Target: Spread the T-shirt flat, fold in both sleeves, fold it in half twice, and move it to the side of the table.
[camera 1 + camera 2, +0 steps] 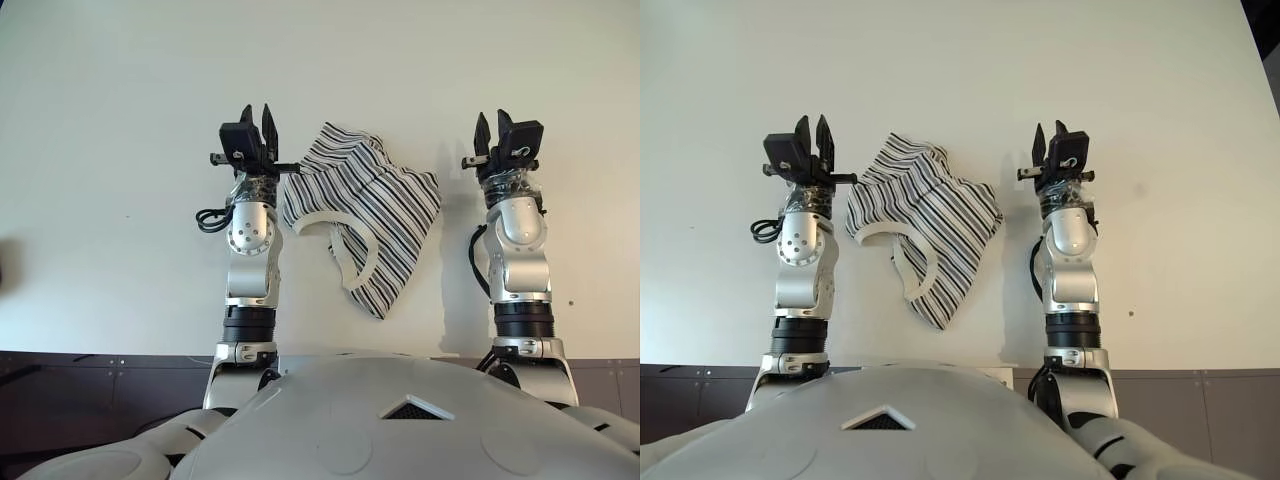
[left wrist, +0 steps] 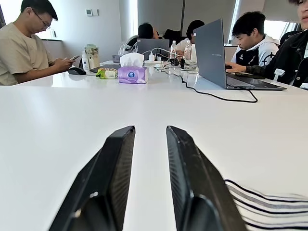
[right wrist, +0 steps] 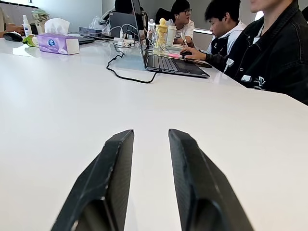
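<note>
Sitting on the white table (image 1: 120, 80), the striped T-shirt (image 1: 375, 215) is a crumpled heap, long axis running away from the robot and tapering to a point at the near end. It's between the two, just beside the left gripper (image 1: 256, 112) and farther from the right gripper (image 1: 493, 120). Both have fingers parted, holding nothing.

Bright, soft shadows, background perhaps glaring
</note>
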### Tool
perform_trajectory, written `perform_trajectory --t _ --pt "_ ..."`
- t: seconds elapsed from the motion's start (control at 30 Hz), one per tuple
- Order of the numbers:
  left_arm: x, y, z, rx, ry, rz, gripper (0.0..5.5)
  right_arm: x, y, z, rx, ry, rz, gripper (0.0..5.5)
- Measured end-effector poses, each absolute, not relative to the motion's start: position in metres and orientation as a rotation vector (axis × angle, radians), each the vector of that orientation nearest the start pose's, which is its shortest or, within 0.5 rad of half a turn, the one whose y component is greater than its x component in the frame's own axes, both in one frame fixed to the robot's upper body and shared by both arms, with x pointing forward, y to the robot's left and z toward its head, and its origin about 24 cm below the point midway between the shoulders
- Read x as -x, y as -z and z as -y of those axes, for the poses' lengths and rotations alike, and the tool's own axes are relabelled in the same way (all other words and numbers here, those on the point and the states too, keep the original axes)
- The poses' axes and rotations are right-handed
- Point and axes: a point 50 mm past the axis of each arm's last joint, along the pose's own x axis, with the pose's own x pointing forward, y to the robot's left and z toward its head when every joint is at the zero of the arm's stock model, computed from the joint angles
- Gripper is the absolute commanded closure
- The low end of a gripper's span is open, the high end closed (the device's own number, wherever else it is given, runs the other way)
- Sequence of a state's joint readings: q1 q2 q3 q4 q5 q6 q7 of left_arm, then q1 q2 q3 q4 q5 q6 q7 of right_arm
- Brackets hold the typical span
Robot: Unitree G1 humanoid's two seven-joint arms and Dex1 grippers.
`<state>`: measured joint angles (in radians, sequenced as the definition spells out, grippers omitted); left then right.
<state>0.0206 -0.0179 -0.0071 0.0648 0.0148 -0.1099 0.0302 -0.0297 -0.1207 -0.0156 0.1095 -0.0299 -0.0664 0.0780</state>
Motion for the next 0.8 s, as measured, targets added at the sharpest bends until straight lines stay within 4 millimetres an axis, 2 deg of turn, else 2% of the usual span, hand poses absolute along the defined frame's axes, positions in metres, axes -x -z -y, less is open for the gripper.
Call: perform_trajectory --t 0.2,0.37,0.8 --pt "-0.245 -0.031 -0.151 0.009 0.006 0.006 4.31 -0.249 -0.031 0.172 0.158 -0.041 -0.014 4.19" --pt "-0.238 -0.020 -0.155 0.022 -0.013 -0.065 4.31 -0.249 -0.035 0.167 0.147 -0.038 0.004 4.19" --pt "-0.236 -0.014 -0.166 0.000 -0.041 -0.094 4.31 -0.249 -0.034 0.164 0.188 -0.048 0.000 4.19"
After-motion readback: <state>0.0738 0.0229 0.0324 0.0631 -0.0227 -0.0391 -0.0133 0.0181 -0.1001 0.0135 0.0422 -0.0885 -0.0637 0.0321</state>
